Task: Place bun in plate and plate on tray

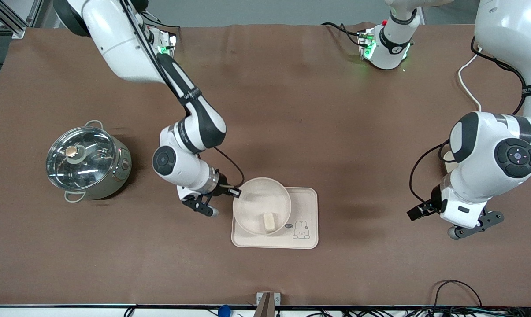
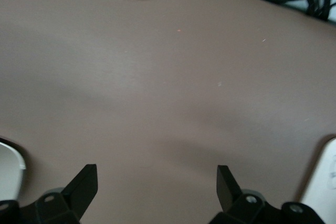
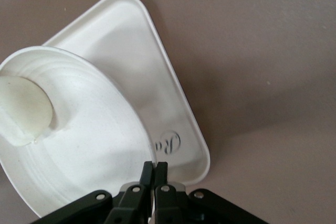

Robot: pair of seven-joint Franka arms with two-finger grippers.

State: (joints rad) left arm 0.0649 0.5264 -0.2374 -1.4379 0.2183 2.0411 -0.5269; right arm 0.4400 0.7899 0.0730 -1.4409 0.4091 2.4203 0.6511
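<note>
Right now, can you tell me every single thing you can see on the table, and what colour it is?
bun: one, pale cream, lying in the plate.
plate: one, cream-white and round, held above the tray and overhanging its edge toward the right arm's end.
tray: one, cream rectangle with a bunny drawing, near the middle of the table.
pot: one, silver with a glass lid, toward the right arm's end of the table.
table: one, brown.
cables: black, along the table edge nearest the front camera.
right gripper: one, black fingers pinched on the plate rim.
left gripper: one, black, open, moving over bare table at the left arm's end.
</note>
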